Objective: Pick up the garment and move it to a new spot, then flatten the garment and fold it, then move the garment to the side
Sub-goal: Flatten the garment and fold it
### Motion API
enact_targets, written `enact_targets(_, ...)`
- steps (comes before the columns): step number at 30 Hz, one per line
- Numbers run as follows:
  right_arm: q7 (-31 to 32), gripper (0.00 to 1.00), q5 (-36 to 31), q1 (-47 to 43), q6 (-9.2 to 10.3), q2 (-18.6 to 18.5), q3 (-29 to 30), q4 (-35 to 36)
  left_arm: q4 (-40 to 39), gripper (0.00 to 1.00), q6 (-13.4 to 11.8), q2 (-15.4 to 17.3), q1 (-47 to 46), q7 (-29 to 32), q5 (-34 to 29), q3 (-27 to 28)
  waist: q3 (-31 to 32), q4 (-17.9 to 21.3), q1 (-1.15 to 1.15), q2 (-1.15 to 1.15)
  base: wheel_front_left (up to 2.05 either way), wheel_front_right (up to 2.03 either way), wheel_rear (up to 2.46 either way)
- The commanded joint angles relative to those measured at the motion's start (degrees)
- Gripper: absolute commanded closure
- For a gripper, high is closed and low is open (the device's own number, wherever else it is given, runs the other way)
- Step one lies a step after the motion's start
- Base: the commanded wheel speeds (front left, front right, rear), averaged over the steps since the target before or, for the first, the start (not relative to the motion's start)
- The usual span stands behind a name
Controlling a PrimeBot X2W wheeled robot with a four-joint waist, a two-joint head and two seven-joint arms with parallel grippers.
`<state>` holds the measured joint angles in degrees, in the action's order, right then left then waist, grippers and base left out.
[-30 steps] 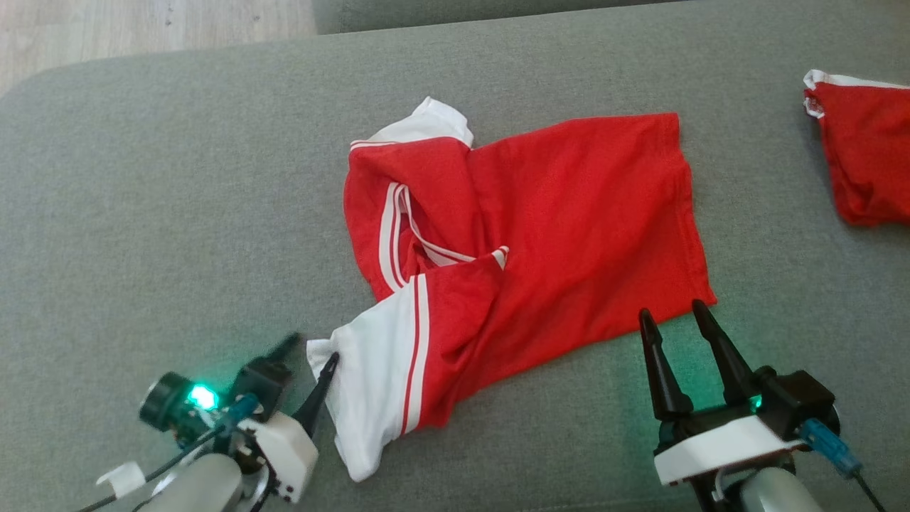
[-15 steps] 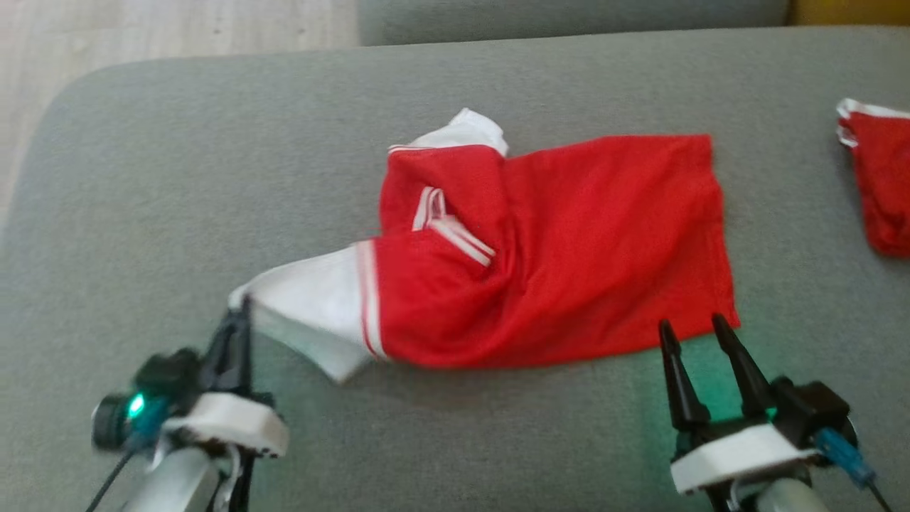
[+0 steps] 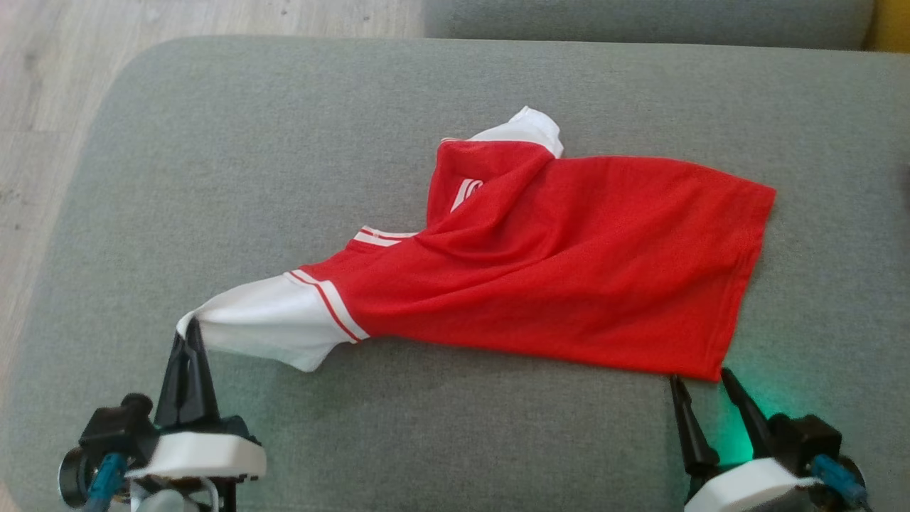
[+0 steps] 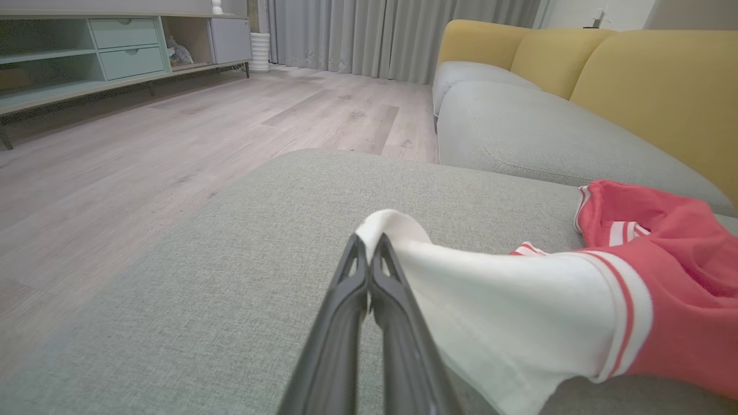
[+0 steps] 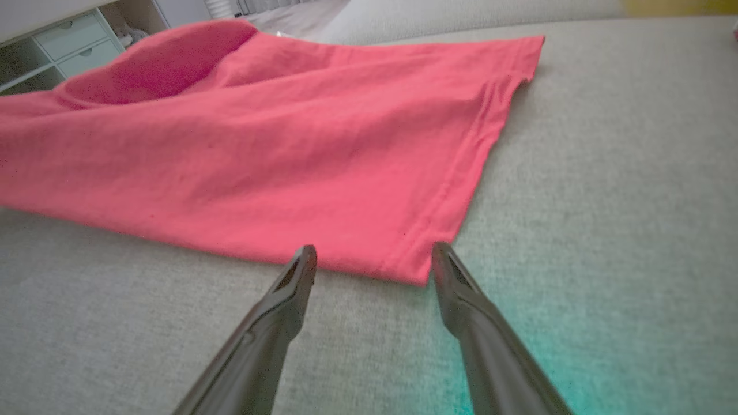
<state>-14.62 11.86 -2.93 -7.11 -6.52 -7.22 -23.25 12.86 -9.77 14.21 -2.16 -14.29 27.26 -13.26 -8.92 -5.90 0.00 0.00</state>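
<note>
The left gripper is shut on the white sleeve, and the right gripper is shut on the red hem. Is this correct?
Not fully. The right gripper is open, just short of the hem, as the right wrist view shows. The left gripper is shut on the sleeve.

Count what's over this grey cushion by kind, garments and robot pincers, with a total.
Red fabric shirt with white striped sleeves: 1
Dark two-fingered pincers: 2, the left pincer shut on the white sleeve, the right pincer open
Total: 3
</note>
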Motion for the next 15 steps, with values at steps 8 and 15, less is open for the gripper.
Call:
enact_targets(8,-0.4,0.02,-0.3,4.0,-0.37,-0.6,-1.3,-4.2,-0.6,1.00,3.1,-1.8,-3.4,-0.7,-4.3,5.3,-0.2,-0.9,0.00,0.00,0.00,0.00,0.00)
enact_targets(15,-0.4,1.00,-1.2,4.5,-0.37,-1.1,-2.8,1.6,-3.5,1.00,7.0,-3.6,-3.6,-0.7,-7.5,7.7,1.2,-0.4,0.00,0.00,0.00,0.00,0.00)
